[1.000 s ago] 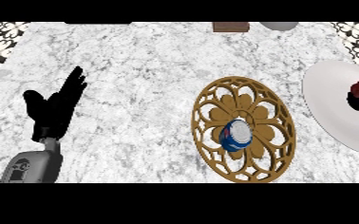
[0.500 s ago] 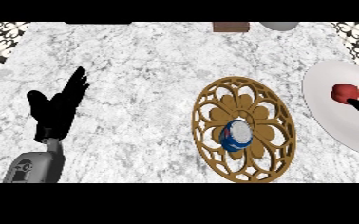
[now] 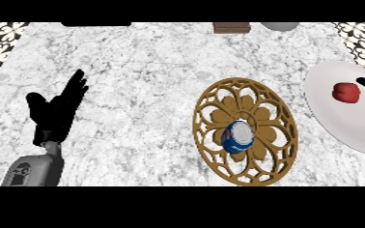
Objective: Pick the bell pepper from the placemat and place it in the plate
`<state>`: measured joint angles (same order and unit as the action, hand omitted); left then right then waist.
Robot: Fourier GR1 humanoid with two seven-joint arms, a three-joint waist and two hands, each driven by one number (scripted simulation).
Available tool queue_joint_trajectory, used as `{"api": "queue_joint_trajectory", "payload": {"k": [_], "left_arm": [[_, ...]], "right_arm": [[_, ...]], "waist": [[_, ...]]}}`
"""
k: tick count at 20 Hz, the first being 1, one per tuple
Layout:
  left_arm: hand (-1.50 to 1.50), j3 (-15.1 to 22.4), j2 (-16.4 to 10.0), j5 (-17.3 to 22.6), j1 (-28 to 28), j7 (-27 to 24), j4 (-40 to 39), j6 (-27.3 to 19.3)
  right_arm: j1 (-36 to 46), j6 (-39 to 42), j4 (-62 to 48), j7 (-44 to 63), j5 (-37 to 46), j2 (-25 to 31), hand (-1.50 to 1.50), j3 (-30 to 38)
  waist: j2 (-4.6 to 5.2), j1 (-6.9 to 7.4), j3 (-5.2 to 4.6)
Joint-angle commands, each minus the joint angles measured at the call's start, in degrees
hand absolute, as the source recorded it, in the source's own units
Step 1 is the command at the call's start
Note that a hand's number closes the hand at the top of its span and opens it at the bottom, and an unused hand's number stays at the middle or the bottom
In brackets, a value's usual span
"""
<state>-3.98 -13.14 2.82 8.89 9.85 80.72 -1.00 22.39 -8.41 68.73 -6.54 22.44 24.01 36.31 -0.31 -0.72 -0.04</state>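
Note:
The red bell pepper point(image 3: 345, 92) lies on the white plate point(image 3: 324, 111) at the right edge of the head view, with nothing holding it. Just above it, a black sliver of my right hand point(image 3: 361, 81) shows at the picture's edge, apart from the pepper. The brown openwork placemat point(image 3: 214, 125) lies left of the plate, with a blue can point(image 3: 239, 136) on its middle. Far to the left, my left hand point(image 3: 55, 110) rests open with its fingers pointing up.
Along the counter's back edge are a brown block point(image 3: 231, 27), a grey bowl point(image 3: 279, 26) and a dark flat object point(image 3: 96, 23). Marble counter top stretches between my left hand and the placemat.
My right hand, which covered the pepper over the plate, has drawn back off the right edge. The pepper now lies uncovered on the plate. My left hand has stayed put.

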Motion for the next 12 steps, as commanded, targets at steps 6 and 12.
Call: {"api": "queue_joint_trajectory", "payload": {"k": [6,12], "left_arm": [[0.0,-0.96,-0.15,-0.01,0.89,-1.19,-1.12,0.95],[0.0,0.63,2.64,-1.95,-0.66,0.52,3.55,-1.08]], "right_arm": [[-2.97,12.88,4.79,9.89,-17.32,1.04,-1.5,5.71],[-11.35,15.81,5.36,1.83,-22.43,3.52,-1.5,8.31]], "waist": [[0.26,0.47,0.03],[0.26,0.6,0.05]]}}
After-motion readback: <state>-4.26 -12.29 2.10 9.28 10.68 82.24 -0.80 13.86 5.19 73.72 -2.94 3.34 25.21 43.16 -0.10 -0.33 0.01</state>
